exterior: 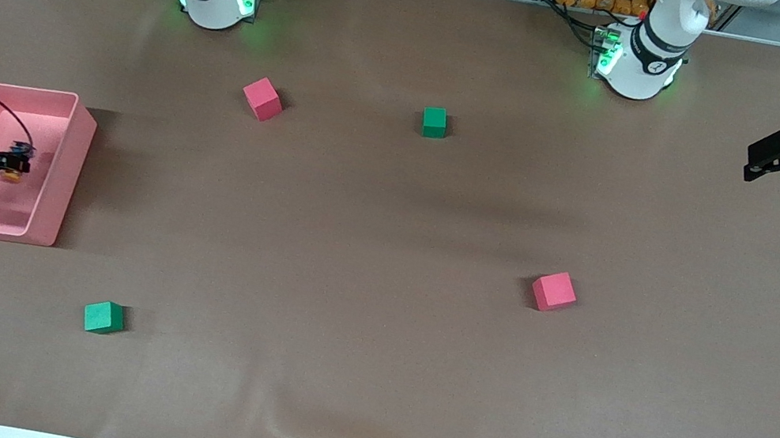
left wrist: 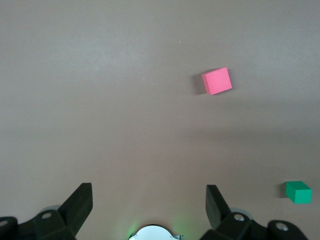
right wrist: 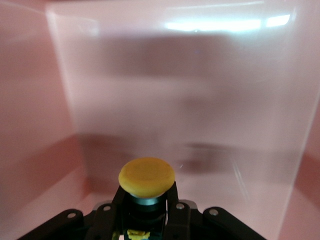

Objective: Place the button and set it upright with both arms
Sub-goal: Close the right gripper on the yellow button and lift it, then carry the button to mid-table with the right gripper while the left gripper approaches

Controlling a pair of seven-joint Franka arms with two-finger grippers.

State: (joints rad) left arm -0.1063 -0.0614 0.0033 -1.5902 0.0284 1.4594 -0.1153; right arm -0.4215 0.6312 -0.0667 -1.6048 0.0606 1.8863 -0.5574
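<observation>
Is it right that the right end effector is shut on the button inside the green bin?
Not quite: the bin is pink, not green, as the front view shows. The rest holds: the right end effector is shut on the button inside that bin.

A pink tray point(exterior: 65, 170) sits on the brown table point(exterior: 373, 312) at the right arm's end. Four foam cubes lie well apart. One red cube point(exterior: 263, 99) and one green cube point(exterior: 434, 122) lie farthest from the front camera (near the bases). A second red cube point(exterior: 554, 291) lies nearer. A second green cube point(exterior: 103, 317) lies nearest.
</observation>
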